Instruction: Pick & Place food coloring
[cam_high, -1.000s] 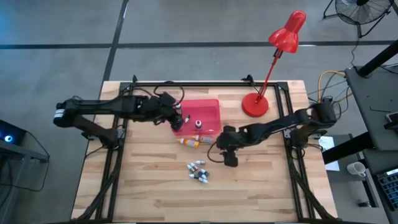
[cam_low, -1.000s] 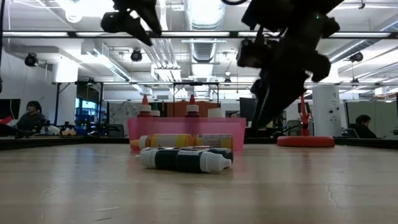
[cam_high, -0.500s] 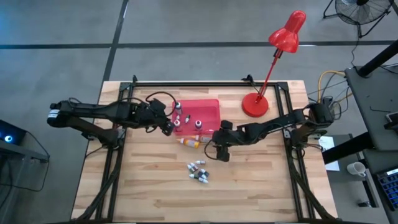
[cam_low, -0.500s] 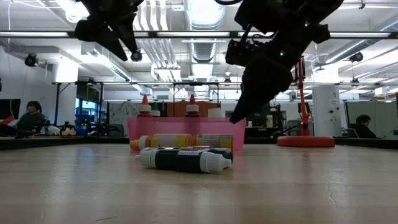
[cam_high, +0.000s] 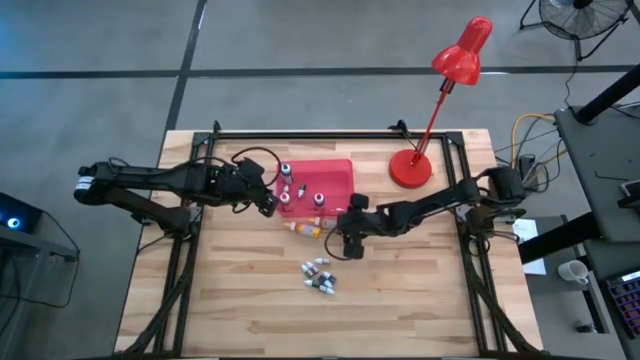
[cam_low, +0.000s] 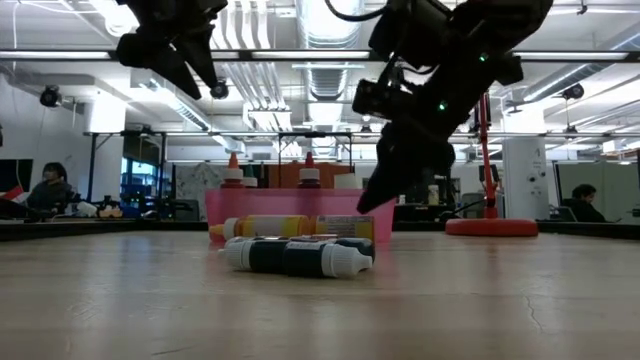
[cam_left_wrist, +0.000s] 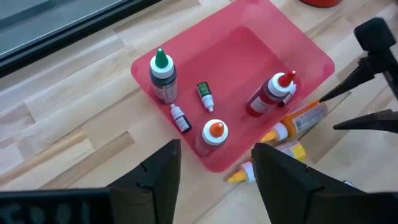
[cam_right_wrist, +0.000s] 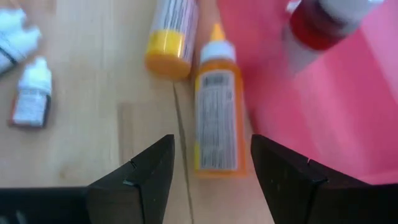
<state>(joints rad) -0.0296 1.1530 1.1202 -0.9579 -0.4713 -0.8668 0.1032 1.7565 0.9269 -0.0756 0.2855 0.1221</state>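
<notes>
The table (cam_high: 240, 310) carried everything, w/ the red tray (cam_high: 338, 172) as the landmark near its middle. The left gripper (cam_high: 268, 199) hung just off the tray's left edge, fingers spread, holding nothing. The right gripper (cam_high: 349, 240) sat low off the tray's front-right corner, fingers (cam_right_wrist: 134, 180) also spread and empty, straddling an orange bottle (cam_right_wrist: 217, 112) lying flat just outside the tray's front wall. A second yellow-capped bottle (cam_right_wrist: 171, 34) lay beside it. Inside the tray stood three larger bottles, green-, orange- and red-tipped, plus three tiny ones lying down. A cluster of small dark bottles (cam_high: 319, 277) lay on the table well in front of the tray.

Judging by looks: these bottles were light, smooth plastic, round, so prob. apt to roll or slip. Best pinched across the body mid-length, not at the tapered cap.
</notes>
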